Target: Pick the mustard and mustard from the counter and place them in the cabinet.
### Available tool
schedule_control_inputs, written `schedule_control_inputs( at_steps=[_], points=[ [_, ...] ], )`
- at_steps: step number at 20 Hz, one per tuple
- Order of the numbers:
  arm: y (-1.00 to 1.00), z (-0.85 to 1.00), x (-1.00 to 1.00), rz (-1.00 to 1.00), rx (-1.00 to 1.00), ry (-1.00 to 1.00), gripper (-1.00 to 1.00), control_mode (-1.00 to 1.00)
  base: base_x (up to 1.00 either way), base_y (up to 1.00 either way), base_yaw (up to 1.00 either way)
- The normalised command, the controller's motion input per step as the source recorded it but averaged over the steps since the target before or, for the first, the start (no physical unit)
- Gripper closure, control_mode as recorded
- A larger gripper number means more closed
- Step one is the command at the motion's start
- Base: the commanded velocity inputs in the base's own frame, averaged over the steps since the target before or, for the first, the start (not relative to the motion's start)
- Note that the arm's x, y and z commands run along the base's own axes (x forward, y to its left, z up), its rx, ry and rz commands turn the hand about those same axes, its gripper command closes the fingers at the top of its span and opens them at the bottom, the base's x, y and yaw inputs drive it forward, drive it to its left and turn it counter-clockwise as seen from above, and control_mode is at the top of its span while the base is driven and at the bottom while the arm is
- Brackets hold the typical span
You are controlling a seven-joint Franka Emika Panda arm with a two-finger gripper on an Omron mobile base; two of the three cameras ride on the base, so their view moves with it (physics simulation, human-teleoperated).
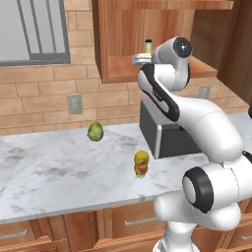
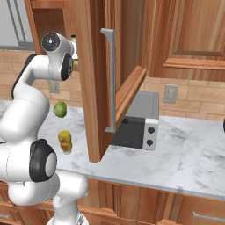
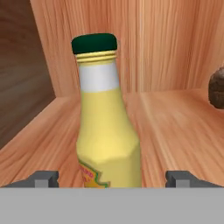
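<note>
Marbled white-and-grey stone counter (image 1: 59, 172) carries, from the left, a round green ball (image 1: 95, 131) and then a stubby yellow-olive mustard bottle with an orange label (image 1: 141, 163), standing upright and well apart from the ball, with a grey boxy appliance (image 1: 165, 135) further right against the brick wall. Above, the white arm reaches into the reddish-brown wooden wall cabinet (image 1: 118, 34), where a slim yellow mustard bottle with a dark green cap (image 3: 106, 118) stands upright on the shelf floor. In the hand view the gripper (image 3: 111, 179) frames that bottle, its two dark fingertips (image 3: 43, 178) spread wide on either side with clear gaps, jaws parted and touching nothing. At far right on the shelf sits a small dark brown lump (image 3: 216, 87).
</note>
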Motion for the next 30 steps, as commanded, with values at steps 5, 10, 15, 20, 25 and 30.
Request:
schedule_control_inputs(
  at_steps=[5,10,15,20,25,30],
  points=[
    [-0.04,0.00,0.00,0.00,0.00,-0.07,-1.00,-1.00,0.00,0.00,0.00],
    [-0.04,0.00,-0.25,0.01,0.00,-0.11,-1.00,-1.00,0.00,0.00,0.00],
    [-0.02,0.00,-0.54,0.03,0.00,-0.12,-1.00,-1.00,0.00,0.00,0.00],
    [0.00,0.01,-0.60,0.04,0.00,-0.12,-1.00,-1.00,0.00,0.00,0.00],
    [-0.05,0.03,-0.65,0.02,0.00,-0.02,-1.00,-1.00,0.00,0.00,0.00],
    [-0.03,0.01,-0.65,0.01,0.00,0.00,-1.00,-1.00,0.00,0.00,0.00]
  ],
)
